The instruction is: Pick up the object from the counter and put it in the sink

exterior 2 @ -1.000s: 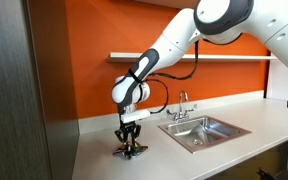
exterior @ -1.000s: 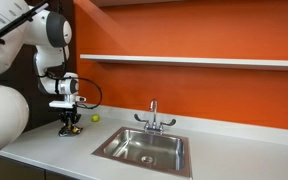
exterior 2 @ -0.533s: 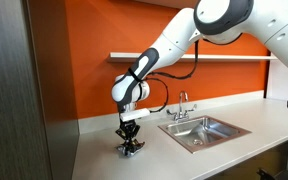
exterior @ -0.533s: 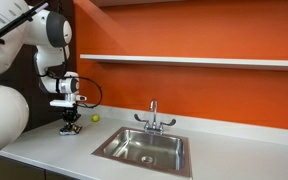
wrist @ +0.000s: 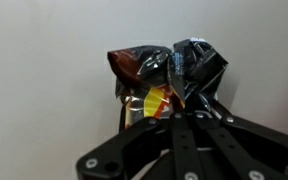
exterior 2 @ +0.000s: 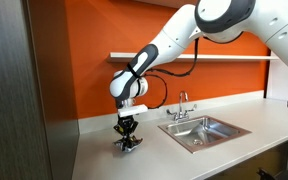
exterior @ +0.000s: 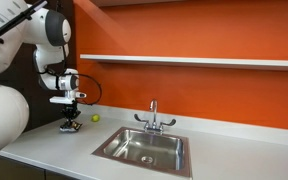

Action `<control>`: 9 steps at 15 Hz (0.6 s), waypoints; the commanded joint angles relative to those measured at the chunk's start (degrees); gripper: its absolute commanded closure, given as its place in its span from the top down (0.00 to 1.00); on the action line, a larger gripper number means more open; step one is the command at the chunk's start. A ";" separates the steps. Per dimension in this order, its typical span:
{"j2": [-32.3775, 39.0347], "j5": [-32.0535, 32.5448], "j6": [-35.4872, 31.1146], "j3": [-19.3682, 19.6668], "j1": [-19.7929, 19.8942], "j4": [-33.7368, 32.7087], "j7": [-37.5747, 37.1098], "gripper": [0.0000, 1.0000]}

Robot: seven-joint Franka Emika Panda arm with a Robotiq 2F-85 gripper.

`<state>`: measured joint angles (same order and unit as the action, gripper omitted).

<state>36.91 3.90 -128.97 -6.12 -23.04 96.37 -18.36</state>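
My gripper hangs over the left end of the light-grey counter, well left of the sink. It is shut on the object, a crumpled dark packet with yellow and red patches, held just above the counter. In the wrist view the object fills the space in front of the black fingers, which press together on it. In an exterior view the gripper holds the object left of the sink.
A tiny yellow-green ball lies by the back edge just right of the gripper. A chrome faucet stands behind the basin. An orange wall with a shelf runs behind. A dark cabinet side borders the counter's end.
The gripper has risen a little with the object held in it; the object has come up off the counter. The sink and ball have not moved.
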 commanded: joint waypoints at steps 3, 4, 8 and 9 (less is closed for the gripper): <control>-5.81 1.25 4.92 0.27 -1.24 -0.10 -3.35 0.01; -6.72 1.30 5.18 0.22 -1.30 0.27 -3.66 0.01; -9.79 1.22 6.28 0.28 -0.78 1.64 -4.81 0.01; -10.52 1.19 6.26 0.45 -0.49 2.21 -5.18 0.01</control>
<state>29.87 3.90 -124.37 -6.01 -24.02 96.10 -21.01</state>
